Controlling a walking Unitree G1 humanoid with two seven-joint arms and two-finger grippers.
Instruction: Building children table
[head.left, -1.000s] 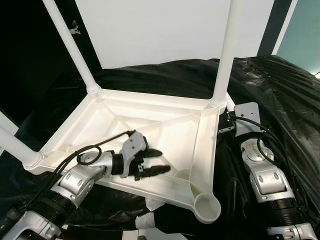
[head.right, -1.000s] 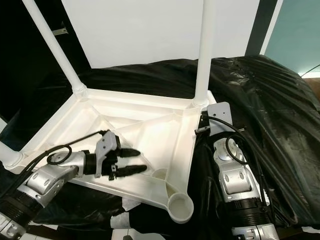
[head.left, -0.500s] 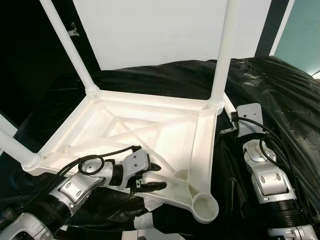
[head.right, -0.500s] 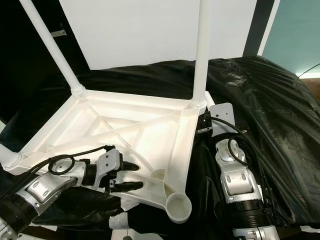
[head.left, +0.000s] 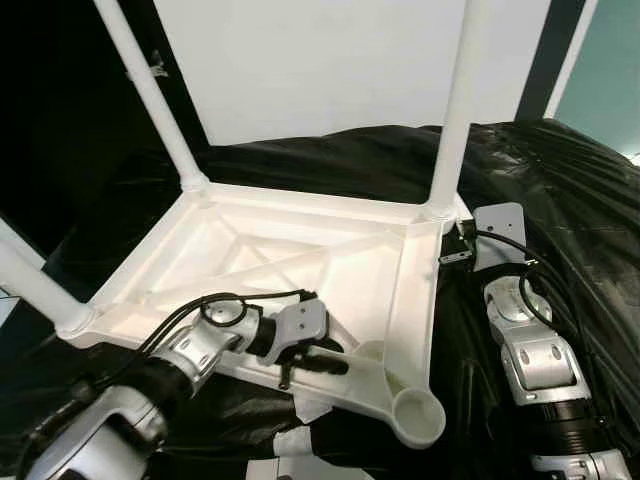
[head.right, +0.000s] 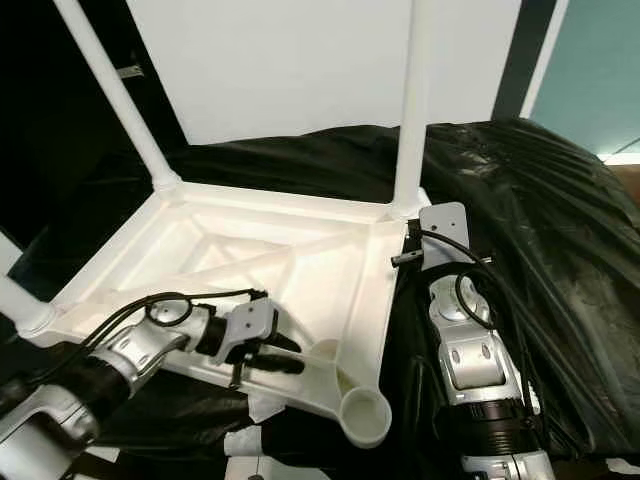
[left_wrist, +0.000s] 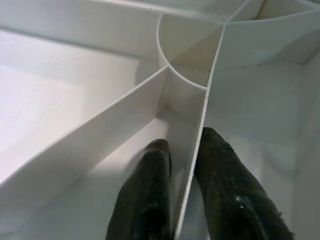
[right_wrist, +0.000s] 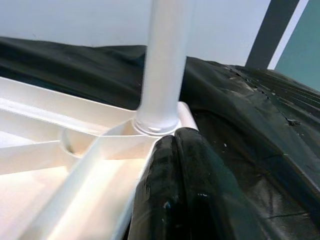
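Table top (head.left: 300, 250) lies upside down on black sheet (head.left: 560, 200), three legs already upright in corner sockets. Empty socket (head.left: 418, 417) is the near-right corner, closest to me.

My L gripper (head.left: 318, 355) is at the near rim, just left of that socket; in the L wrist view its fingers (left_wrist: 145, 200) straddle a thin rib (left_wrist: 197, 165), one each side, looks like a pinch, though contact isn't sharp.

R gripper (right_wrist: 175, 185) has fingers pressed together, holding nothing, beside the far-right leg (right_wrist: 162, 65), touching or nearly so.

Missing leg unlocated; socket axis points up, L arm nearer.
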